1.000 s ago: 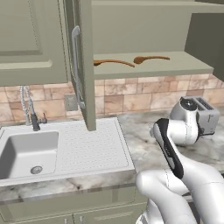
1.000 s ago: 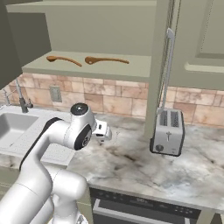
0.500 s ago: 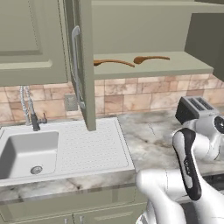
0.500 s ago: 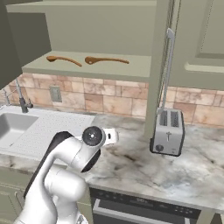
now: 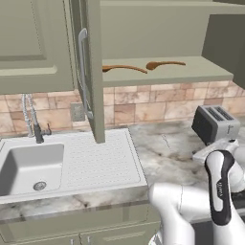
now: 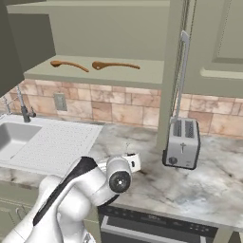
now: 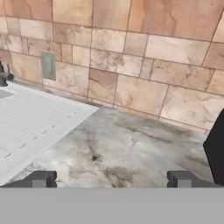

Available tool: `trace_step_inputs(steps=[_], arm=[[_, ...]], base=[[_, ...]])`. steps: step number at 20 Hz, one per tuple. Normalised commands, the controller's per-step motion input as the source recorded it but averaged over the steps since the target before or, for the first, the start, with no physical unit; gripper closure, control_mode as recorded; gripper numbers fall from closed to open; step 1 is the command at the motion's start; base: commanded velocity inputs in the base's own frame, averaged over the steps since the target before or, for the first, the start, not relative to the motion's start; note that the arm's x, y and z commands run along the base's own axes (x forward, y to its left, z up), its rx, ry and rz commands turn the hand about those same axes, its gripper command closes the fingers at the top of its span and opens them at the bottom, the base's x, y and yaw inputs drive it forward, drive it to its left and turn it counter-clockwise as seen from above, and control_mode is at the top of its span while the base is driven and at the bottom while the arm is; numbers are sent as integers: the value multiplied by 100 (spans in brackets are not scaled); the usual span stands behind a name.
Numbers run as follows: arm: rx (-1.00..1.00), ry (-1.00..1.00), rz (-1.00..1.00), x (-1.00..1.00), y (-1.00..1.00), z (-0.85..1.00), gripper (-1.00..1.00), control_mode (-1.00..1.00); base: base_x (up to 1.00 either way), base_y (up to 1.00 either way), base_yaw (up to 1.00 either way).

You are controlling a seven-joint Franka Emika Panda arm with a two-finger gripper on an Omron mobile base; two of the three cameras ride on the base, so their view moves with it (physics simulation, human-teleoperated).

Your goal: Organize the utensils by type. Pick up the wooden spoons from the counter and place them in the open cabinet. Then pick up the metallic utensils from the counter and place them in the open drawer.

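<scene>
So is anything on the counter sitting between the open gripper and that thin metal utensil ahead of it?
Nothing visible. In the hand view the metal utensil lies flat on the bare counter straight ahead of the open gripper. The drainboard lies off to one side and the toaster to the other.

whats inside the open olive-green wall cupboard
Two orange-brown wooden spoons lie on its flat shelf, one left of the other, apart, handles pointing the same way. The tall panelled door covers the shelf's left end in the left base view.
</scene>
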Motion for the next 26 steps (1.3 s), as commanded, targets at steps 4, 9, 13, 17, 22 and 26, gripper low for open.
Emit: trace_step_inputs(steps=[4, 9, 13, 17, 22, 26], arm=[[4, 1, -2, 22, -13, 0, -100, -100], [0, 7, -8, 33, -1, 0, -100, -100], [2, 16, -11, 40, 0, 0, -100, -100], [9, 19, -9, 43, 0, 0, -100, -100], [17, 13, -5, 49, 0, -5, -100, -100], [21, 6, -3, 49, 0, -3, -100, -100]], base=[[0, 0, 0], [0, 0, 0], [0, 0, 0], [0, 0, 0], [0, 0, 0], [0, 0, 0]])
